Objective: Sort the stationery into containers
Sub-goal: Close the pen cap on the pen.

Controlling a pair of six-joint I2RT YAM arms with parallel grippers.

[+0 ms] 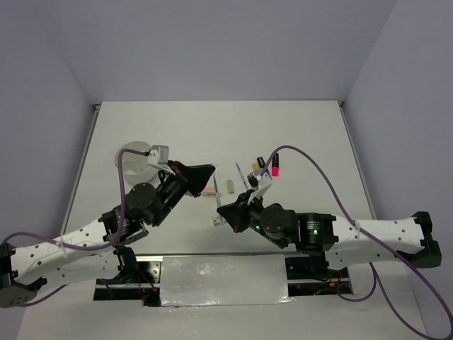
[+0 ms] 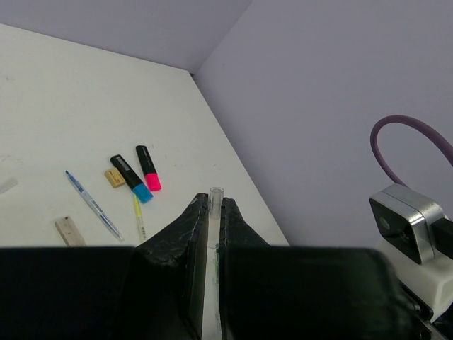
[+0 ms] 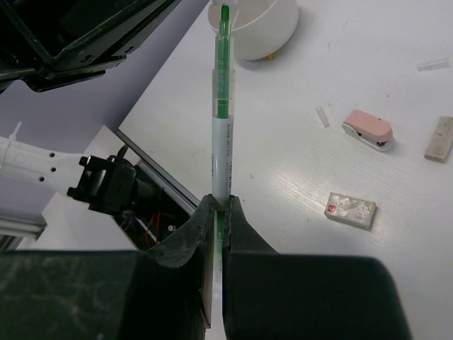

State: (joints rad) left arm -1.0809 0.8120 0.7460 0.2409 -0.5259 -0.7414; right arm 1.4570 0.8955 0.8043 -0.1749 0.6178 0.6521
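Observation:
My right gripper (image 3: 220, 202) is shut on a white pen with a bare green tip (image 3: 222, 120), held above the table's near edge and pointing toward the round white tub (image 3: 262, 28). My left gripper (image 2: 210, 202) is shut on a clear pen cap (image 2: 215, 197), lifted off the table. In the top view the two grippers (image 1: 210, 172) (image 1: 221, 210) sit close together mid-table, right of the tub (image 1: 134, 159). On the table lie a pink highlighter (image 2: 148, 168), a blue highlighter (image 2: 132, 178), a blue pen (image 2: 92, 204), a yellow-green pen (image 2: 139, 218) and a pink stapler (image 3: 368, 127).
A white wrapped eraser (image 3: 352, 210) and a tan eraser (image 3: 442, 138) lie near the pink stapler. Another small tan eraser (image 2: 115, 178) lies beside the highlighters. Grey walls enclose the table on three sides. The table's near edge and frame (image 3: 134, 191) lie under my right gripper.

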